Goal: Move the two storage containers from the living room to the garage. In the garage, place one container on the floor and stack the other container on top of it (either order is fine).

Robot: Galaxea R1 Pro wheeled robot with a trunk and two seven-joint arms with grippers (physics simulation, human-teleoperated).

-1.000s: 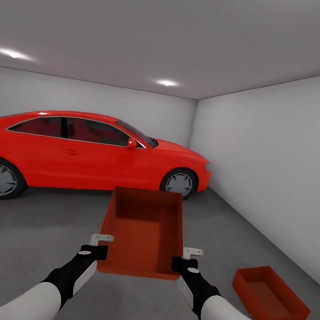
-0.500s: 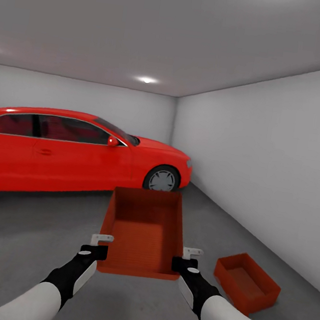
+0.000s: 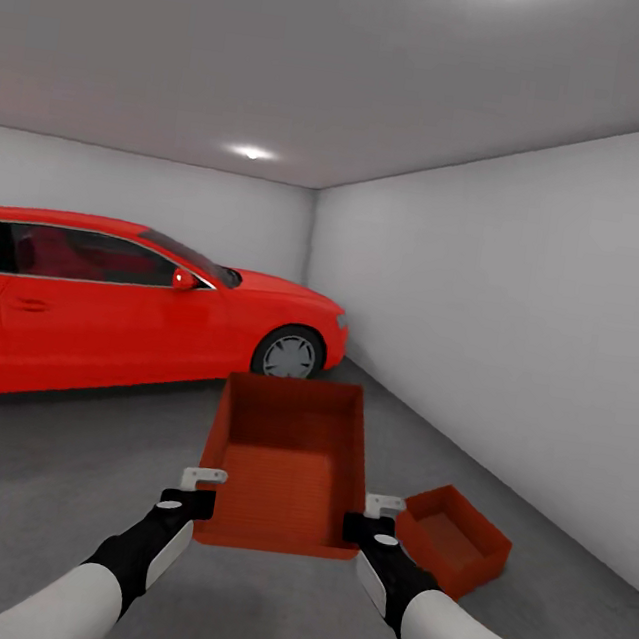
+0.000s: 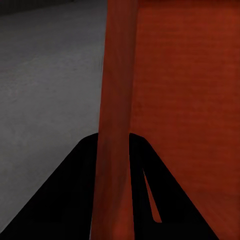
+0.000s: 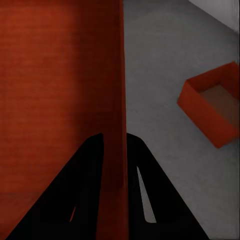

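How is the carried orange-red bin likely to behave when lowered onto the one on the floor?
The held container looks rigid: pinched only by its side walls, it shows no sag. Its smooth walls could slip between the fingers. Empty and open-topped, it is probably light, and may nest into the floor container rather than rest on top.

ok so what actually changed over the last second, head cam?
The view swung right: the red car slid toward the picture's left and the floor container drew in beside the right tool. That is camera motion, not the things moving. Unchanged: the carried container sits at the same spot in view, the left tool and right tool each clamped on a side wall.
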